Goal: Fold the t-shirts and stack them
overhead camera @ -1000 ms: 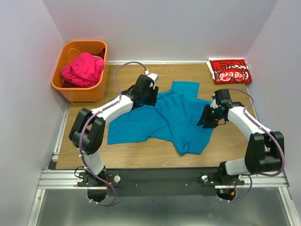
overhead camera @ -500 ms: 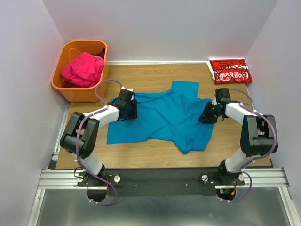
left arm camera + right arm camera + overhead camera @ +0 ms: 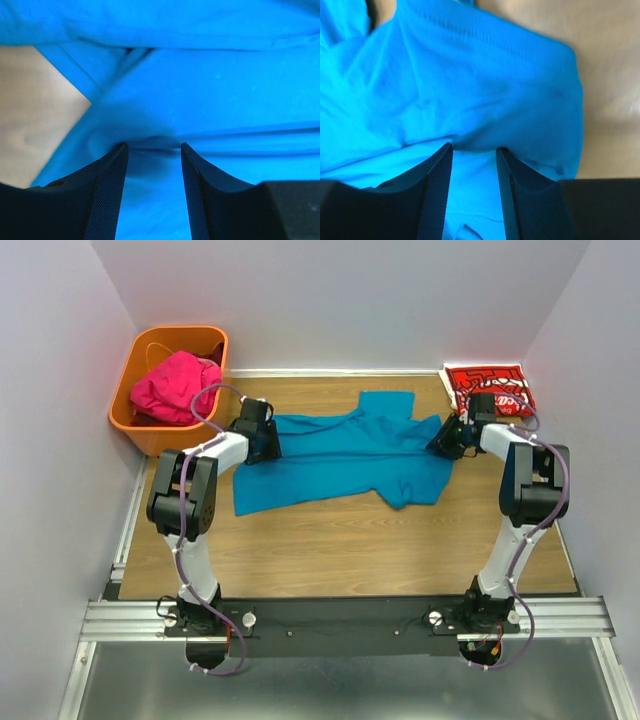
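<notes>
The teal-blue t-shirt lies stretched across the far middle of the wooden table, with a bunched flap hanging toward the front right. My left gripper is partly open at its left edge; in the left wrist view cloth fills the gap between the fingers. My right gripper is partly open at its right edge, and cloth also sits between the fingers there. The folded red Coca-Cola t-shirt lies at the far right corner. The magenta-pink t-shirt is heaped in the basket.
The orange plastic basket stands at the far left corner, close to my left arm. Lilac walls close in the back and both sides. The red shirt lies just behind my right wrist. Bare wood shows in front of the teal shirt.
The left gripper has moved outward and the right one toward the far wall, dragging the teal shirt with them. The shirt now lies farther back.
</notes>
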{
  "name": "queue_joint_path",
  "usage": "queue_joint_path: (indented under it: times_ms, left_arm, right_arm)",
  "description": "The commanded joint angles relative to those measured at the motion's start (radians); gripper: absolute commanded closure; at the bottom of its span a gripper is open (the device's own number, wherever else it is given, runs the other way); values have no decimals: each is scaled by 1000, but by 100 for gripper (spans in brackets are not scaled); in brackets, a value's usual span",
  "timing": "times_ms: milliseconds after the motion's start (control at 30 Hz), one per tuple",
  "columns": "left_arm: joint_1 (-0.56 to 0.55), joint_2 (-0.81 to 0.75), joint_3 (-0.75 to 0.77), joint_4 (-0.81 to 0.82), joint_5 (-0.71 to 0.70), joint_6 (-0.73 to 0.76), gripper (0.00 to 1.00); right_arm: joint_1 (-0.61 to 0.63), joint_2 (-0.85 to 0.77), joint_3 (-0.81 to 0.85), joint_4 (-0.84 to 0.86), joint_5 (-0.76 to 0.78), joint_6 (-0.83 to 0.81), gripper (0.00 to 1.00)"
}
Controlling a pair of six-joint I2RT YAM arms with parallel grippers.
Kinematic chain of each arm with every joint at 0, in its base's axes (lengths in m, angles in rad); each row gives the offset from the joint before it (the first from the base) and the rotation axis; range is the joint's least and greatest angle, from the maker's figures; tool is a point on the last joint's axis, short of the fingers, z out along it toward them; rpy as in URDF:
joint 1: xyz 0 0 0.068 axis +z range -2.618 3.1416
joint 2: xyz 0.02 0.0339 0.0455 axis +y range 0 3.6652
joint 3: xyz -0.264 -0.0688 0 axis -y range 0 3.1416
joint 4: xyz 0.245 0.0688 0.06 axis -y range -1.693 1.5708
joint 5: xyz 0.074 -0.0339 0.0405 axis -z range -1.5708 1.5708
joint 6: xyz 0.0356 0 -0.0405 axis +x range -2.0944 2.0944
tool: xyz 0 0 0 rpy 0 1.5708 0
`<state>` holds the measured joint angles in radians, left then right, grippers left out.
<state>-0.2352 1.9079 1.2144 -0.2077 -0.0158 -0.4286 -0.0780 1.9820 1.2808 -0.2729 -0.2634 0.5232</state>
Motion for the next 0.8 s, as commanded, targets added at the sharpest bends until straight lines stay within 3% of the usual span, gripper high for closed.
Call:
queue_joint_path:
  times_ms: [0,233,467,600,700,767]
  left_arm:
    - [5,42,94,-78,2,44,44]
    - [-131,-107,85,-55,-44,142,34]
    - [-409,-181,109,-7,11,281,32]
    - [-544,-91,201,7,120,298,30]
    - [-624,-2,325,1,174,265,29]
    - [-647,45,378,-7,194,249,29]
  right_arm:
    - [-20,52,40,-38,83,-49,50]
    - [-11,-156,-119,-55,27,-63,46]
    - [4,-420,-346,-72,26,-46,45]
    - [4,-580,-434,-97,108,-6,32]
    - [4,-722,-477,-123,223,21,9]
    - [3,-778,-482,-150,289,27,1]
